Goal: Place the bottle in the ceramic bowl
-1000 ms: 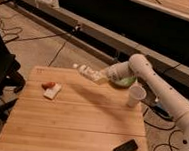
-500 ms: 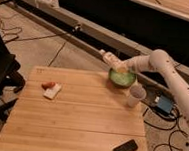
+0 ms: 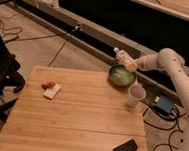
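— Where is the gripper?

— The gripper [image 3: 134, 64] is at the far right corner of the table [image 3: 74, 118], up in the air, just above the back rim of the bowl [image 3: 121, 75]. The white arm [image 3: 176, 68] reaches in from the right and bends at a rounded joint.

— What are the fingers doing?

— They are closed around the bottle [image 3: 124, 58], holding its lower end. The bottle is tilted, its white cap pointing up and to the left, away from the arm.

— So the bottle is not in the bowl?

— No. It hangs clear of it, held above and slightly behind the bowl. I cannot tell how much air lies between them.

— And the bowl itself?

— Green, round, shallow, sitting on the table close to the far right edge. It looks empty inside, though the detail is soft.

— What else is on the table?

— A white cup [image 3: 135, 95] stands upright just in front and to the right of the bowl, near the table's right edge. A white napkin [image 3: 52, 90] lies toward the left, with a small red item [image 3: 48, 84] touching its far side. A dark phone [image 3: 125, 148] lies flat near the front right corner, well apart from the rest.

— Anything around the table?

— A blue box [image 3: 163, 104] with cables sits on the floor to the right, below the arm. A dark chair [image 3: 0, 76] stands at the left.
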Tool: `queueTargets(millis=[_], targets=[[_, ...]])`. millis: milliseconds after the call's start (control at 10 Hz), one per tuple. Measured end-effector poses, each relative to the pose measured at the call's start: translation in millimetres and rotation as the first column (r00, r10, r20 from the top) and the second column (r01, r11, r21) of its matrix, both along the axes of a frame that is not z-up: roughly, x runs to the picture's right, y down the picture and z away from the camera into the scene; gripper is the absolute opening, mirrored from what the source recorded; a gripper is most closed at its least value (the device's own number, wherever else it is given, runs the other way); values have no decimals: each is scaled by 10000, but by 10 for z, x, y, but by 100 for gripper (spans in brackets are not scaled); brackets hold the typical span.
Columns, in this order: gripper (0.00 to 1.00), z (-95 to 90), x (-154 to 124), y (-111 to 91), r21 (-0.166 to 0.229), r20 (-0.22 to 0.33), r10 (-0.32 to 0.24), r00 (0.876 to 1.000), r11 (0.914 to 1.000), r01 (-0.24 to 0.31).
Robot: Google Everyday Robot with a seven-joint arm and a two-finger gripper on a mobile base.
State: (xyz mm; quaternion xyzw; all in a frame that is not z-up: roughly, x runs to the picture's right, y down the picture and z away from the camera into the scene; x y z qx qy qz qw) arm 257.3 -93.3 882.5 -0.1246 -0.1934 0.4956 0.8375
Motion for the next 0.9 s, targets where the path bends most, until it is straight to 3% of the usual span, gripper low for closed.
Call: queueTargets(millis=[300, 600, 900], targets=[[2, 214, 46, 176, -382, 7, 481, 9988, 9981, -480], [31, 441, 90, 377, -818, 123, 981, 9951, 9919, -968], [61, 605, 172, 564, -1326, 205, 1508, 9883, 9802, -1468]])
